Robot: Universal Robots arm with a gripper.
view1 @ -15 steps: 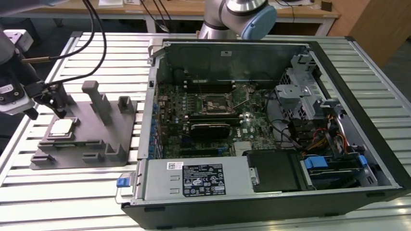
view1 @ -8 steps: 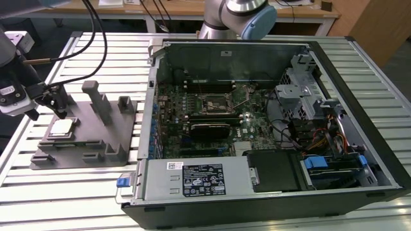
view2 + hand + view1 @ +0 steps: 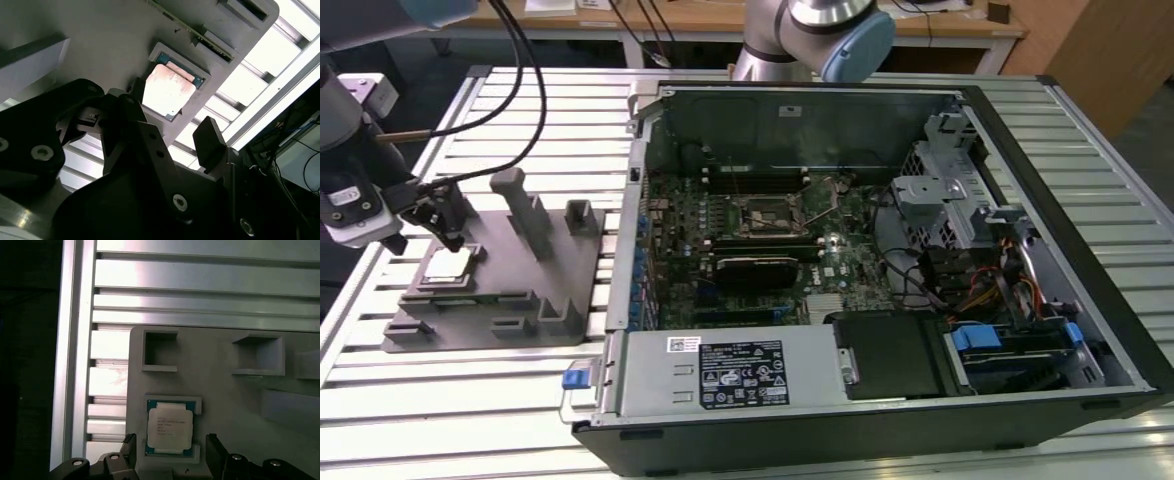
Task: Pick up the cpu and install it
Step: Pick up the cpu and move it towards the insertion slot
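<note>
The cpu (image 3: 450,265), a small square chip with a pale metal top, lies flat in a recess of the grey holder (image 3: 520,305) at the exterior view's left. My gripper (image 3: 430,238) hangs just above it, open, with nothing held. In both wrist views the two dark fingers stand apart on either side of the cpu (image 3: 170,427) (image 3: 169,90), and the gripper (image 3: 170,452) (image 3: 172,120) is a little short of the chip. The dark socket (image 3: 767,212) with its metal frame sits on the motherboard inside the open computer case (image 3: 1067,330).
Upright posts (image 3: 527,205) rise from the grey holder just beside my gripper. The ribbed metal table (image 3: 454,400) runs around the holder and the case. Cables (image 3: 520,60) hang over the table behind my arm. The case holds a power supply (image 3: 720,375) and drive cage (image 3: 947,190).
</note>
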